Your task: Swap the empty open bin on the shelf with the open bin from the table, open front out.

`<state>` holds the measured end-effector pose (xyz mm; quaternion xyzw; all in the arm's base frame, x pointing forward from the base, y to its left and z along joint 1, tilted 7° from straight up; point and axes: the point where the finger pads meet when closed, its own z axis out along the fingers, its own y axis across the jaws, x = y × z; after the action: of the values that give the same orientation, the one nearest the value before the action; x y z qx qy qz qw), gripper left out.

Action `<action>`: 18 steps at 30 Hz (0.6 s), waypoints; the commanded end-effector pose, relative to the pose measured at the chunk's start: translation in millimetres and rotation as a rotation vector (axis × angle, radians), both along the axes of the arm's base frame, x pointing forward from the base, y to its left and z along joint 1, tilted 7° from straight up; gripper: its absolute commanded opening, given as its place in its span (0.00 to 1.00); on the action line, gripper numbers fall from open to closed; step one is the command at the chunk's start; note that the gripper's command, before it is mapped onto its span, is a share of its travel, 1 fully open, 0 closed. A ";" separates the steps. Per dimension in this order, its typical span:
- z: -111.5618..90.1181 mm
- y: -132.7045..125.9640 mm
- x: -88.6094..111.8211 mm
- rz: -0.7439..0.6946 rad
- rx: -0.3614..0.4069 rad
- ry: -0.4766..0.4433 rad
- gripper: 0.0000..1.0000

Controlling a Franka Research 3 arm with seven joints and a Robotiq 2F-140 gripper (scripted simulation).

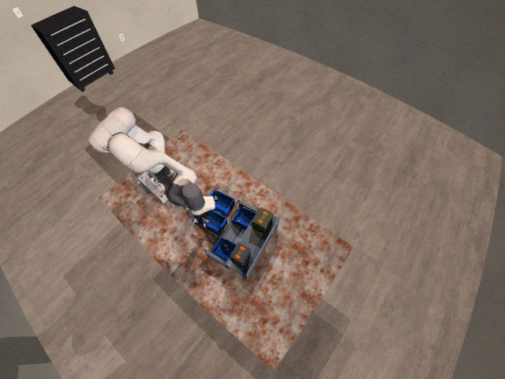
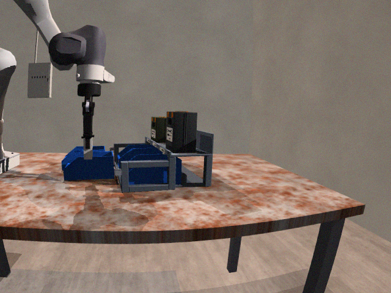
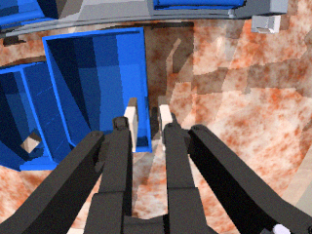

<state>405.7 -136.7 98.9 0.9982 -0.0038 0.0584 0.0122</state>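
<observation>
The empty blue bin (image 3: 97, 88) stands on its base on the table top in front of the grey shelf (image 1: 245, 240); it also shows in the overhead view (image 1: 215, 221). My gripper (image 3: 148, 107) points straight down with its fingers a little apart, one on each side of this bin's right side wall, and a gap shows beside the wall. The side view shows my fingertips (image 2: 87, 153) at the bin's rim. The blue bin with parts (image 3: 26, 117) stands on the table right beside it, farther from me in the overhead view (image 1: 223, 201).
Two blue bins (image 1: 244, 215) (image 1: 223, 248) stand in the shelf's outer places. Two dark boxes (image 2: 181, 130) (image 2: 157, 128) stand on the shelf's top board. A grey control box hangs on the wall behind the arm.
</observation>
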 end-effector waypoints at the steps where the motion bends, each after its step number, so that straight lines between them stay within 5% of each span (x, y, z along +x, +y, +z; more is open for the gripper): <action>1: -2.2 1.7 3.6 0.006 0.003 -0.011 0.15; 18: -22.8 1.3 6.3 0.006 0.003 -0.011 0.15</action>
<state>408.6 -137.2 77.2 0.9982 -0.0028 0.0587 0.0133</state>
